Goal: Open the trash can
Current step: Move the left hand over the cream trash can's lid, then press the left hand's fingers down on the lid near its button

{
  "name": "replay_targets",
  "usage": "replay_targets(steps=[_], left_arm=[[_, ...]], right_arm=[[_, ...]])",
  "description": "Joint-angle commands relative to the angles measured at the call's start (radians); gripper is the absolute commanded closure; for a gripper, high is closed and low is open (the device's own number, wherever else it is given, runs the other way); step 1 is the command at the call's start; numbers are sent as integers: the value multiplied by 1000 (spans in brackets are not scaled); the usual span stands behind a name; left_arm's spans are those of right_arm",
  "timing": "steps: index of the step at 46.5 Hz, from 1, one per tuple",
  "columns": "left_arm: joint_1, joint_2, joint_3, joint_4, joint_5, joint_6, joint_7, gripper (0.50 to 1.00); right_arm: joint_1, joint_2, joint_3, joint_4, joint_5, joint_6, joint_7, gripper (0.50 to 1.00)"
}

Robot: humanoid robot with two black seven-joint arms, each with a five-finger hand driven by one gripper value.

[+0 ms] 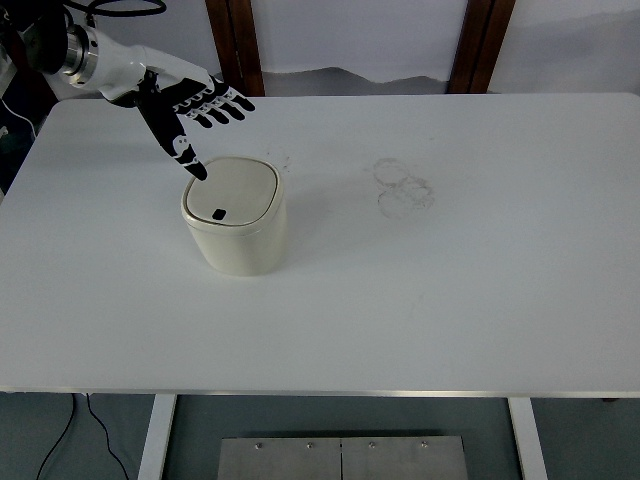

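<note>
One hand in view: left hand (195, 110), fingers spread, holding nothing, thumb tip at rear-left rim of lid (232, 190). Trash can (235, 214) upright, left of centre on table (450, 290), lid shut. Approach step; next likely calls for pressing black button (218, 213).

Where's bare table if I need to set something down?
The whole stretch right of the trash can, out to the table edge, and the near strip are bare. Crowded only at far left, where the left robot hand reaches over the can.
</note>
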Motion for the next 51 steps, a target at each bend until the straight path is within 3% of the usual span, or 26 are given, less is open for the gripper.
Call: replay_targets(steps=[1, 51], left_arm=[[-4, -7, 0, -15, 16, 0, 0, 500], [-78, 30, 107, -172, 16, 0, 21, 500]], right_arm=[[0, 0, 0, 0, 0, 0, 0, 505], [6, 0, 0, 0, 0, 0, 0, 505]])
